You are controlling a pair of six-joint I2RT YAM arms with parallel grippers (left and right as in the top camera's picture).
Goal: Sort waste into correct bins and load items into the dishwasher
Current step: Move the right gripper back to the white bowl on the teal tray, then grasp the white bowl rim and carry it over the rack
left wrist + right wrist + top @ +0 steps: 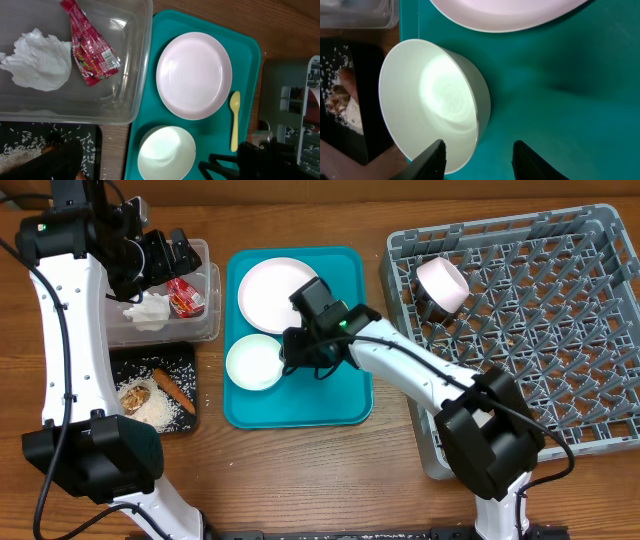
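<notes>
The right tool (479, 144) stands with its jaws apart, astride the wall of the small white bowl (432, 97); one finger is over the hollow, the other outside above the teal tray (560, 100); that straddle suits a rim pinch for carrying to the grey dish rack (540, 330), I judge; no clamp shows yet. The bowl sits upright on the tray, just beside the round plate (277, 292); the pale yellow spoon (234, 120) lies near the tool and could be nudged. The left tool (180, 252) hangs spread and empty over the clear tub (200, 328), which holds the napkin (40, 60) and red wrapper (90, 50); rice (160, 410) lies in the black tray (125, 360); a pale cup (442, 285) already occupies one rack corner.
</notes>
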